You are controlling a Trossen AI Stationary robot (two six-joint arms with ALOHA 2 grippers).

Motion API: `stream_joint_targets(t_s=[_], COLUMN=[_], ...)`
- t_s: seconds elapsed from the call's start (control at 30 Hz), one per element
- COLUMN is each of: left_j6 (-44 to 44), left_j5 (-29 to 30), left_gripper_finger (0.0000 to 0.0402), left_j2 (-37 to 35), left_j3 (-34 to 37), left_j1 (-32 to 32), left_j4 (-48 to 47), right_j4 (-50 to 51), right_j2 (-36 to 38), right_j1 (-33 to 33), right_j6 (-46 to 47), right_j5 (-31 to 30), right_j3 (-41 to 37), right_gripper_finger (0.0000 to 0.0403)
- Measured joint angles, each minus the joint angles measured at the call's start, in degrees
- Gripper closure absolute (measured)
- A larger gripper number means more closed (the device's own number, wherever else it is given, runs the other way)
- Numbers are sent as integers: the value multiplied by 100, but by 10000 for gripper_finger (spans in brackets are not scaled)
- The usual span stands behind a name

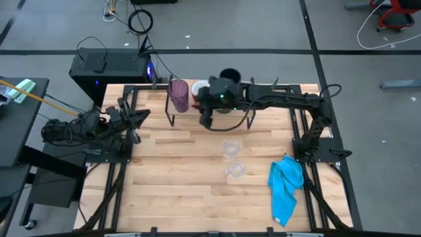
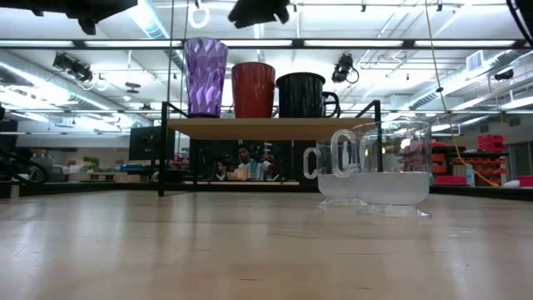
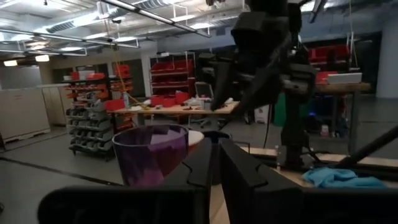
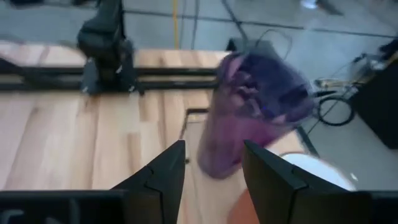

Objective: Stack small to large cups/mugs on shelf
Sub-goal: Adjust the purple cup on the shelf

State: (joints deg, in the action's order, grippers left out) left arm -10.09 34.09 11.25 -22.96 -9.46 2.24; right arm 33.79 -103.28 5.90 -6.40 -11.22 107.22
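The right end effector [image 1: 206, 122] hovers above the shelf [image 2: 250, 127], fingers parted and empty. The purple tumbler [image 1: 178, 94] stands there; two clear glasses [image 1: 231, 149] wait on the counter [image 1: 171, 184]. Lift clear before descending. The left end effector [image 1: 135, 125] looks nearly closed, probably empty.

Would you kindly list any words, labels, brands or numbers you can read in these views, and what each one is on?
None can be read.
The purple tumbler, red mug and black mug on the shelf show no print.
The two clear glasses and blue cloth are plain.
Red bins on the background racks: any labels are too blurred to read.
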Motion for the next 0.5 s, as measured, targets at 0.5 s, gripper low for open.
stream_joint_targets(t_s=[0.5], left_j6=[-88], left_j5=[912], left_gripper_finger=[363], left_j2=[255], left_j3=[-1], left_j1=[25], left_j4=[64], right_j4=[-342], right_j2=[-116], right_j1=[677], right_j6=[-435], right_j5=[81], right_j3=[11], right_gripper_finger=[241])
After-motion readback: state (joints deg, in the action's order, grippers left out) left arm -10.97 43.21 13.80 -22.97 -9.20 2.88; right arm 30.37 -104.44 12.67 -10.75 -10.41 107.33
